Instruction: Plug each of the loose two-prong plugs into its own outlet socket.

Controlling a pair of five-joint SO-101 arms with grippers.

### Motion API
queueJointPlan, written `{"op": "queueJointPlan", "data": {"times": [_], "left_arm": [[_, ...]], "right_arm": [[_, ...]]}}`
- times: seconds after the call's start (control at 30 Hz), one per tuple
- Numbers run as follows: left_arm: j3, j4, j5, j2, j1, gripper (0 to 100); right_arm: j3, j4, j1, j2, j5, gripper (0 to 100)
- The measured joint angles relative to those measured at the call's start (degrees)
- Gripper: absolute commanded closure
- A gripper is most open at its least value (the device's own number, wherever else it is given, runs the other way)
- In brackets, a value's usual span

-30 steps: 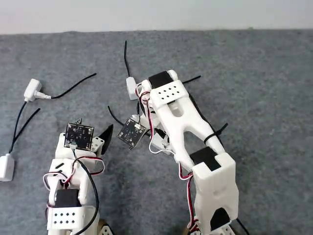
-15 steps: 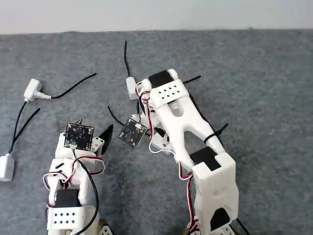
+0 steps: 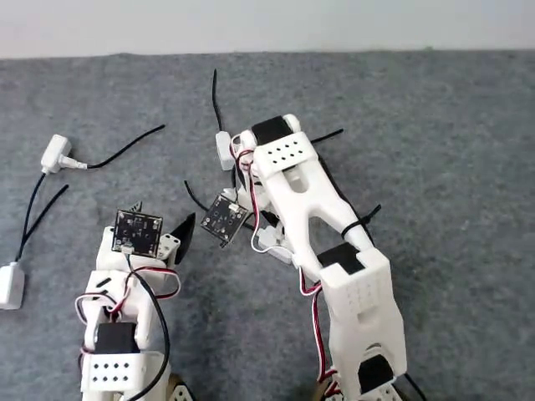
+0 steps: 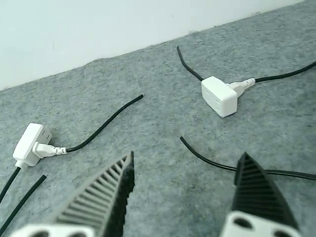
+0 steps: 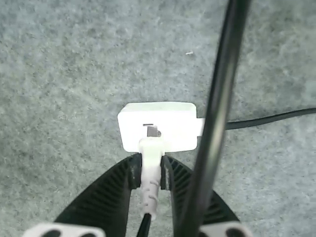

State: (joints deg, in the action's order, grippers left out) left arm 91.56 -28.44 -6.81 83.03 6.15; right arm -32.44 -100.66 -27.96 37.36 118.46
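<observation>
Left gripper (image 4: 187, 165): near left, low over the grey mat (image 3: 451, 167). Its jaws are spread wide and hold nothing. I read it as parked clear so the other arm has the middle to itself.

White piece (image 3: 10, 284): near left edge, lying on the mat on a black lead. I cannot tell whether it is a plug or a socket.

Right gripper (image 5: 150, 162): centre of the mat, clenched on the white stem of the plug (image 5: 150, 190). Gripping behind the prongs lets the push run straight along them.

Plug: held end-on against the socket block (image 5: 160, 126). A metal prong shows at the block's face, so I judge it not fully seated.

Socket block: white, lying flat on the mat just beyond the right gripper. Its own lead runs off to one side. Nothing holds it, so I expect a hard push could slide it.

Black lead (image 5: 217, 123): crosses close to the right wrist camera and hides part of the block's edge.

Far-left block (image 3: 57, 153): white, well apart from both arms, with a lead joined at its side. I cannot tell whether that is a seated plug.

Step in hand: insertion at the centre socket, by my judgement.
</observation>
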Motion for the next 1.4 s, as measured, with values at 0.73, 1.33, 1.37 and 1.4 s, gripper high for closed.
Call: {"op": "queueJointPlan", "data": {"times": [0.73, 1.33, 1.37, 1.4], "left_arm": [[0.0, 0.0, 0.0, 0.0, 0.1, 68], [0.0, 0.0, -0.1, 0.0, 0.1, 68], [0.0, 0.0, -0.1, 0.0, 0.1, 68], [0.0, 0.0, -0.1, 0.0, 0.1, 68]], "right_arm": [[14.4, 0.0, -1.7, -8.1, -0.2, 99.0], [18.0, 0.0, -3.6, -9.5, -10.3, 99.0], [18.0, 0.0, -4.0, -9.5, -11.3, 99.0], [18.1, 0.0, -4.4, -9.6, -12.0, 99.0]]}}
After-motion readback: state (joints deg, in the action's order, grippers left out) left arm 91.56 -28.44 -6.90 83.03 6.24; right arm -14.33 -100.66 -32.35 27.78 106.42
